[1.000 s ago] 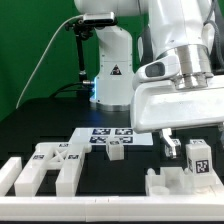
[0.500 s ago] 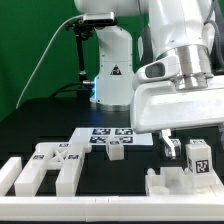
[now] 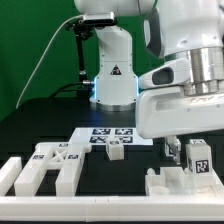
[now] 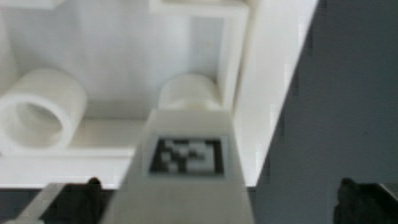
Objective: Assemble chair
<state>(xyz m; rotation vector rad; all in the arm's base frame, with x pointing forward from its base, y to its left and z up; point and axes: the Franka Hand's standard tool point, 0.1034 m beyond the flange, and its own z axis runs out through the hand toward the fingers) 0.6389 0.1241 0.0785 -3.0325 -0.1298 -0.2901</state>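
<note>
While the loose parts of the chair lie just where they lay a second ago, the arm [image 3: 188, 100] has drifted toward the exterior view's right and seems a little lower. Its end effector [image 4: 222, 200] is spread as wide as before and pinches nothing. In the wrist view the two fingertips [image 4: 80, 198] stand well apart on either side of a tagged bar [image 4: 187, 150], touching neither flank. The shift looks like a fine alignment over that bar before a grasp, so the assembly is judged to be at an early stage, with the bar already set upright in a white part.

On the tabletop [image 3: 40, 125] the other pieces are scattered. A blocky cluster [image 3: 45, 165] sits at the exterior view's left, and a small cube [image 3: 116, 152] lies just in front of the marker board [image 3: 100, 135]. A tagged piece [image 3: 198, 158], likely the same bar, stands under the arm, with a low block [image 3: 172, 186] in front of it.

No bin, tray or box appears in either view. A plain border rail [image 3: 100, 207] merely edges the work area. Beside the bar, a rounded socket [image 4: 45, 115] shows on a white part; whether anything sits in it cannot be told.
</note>
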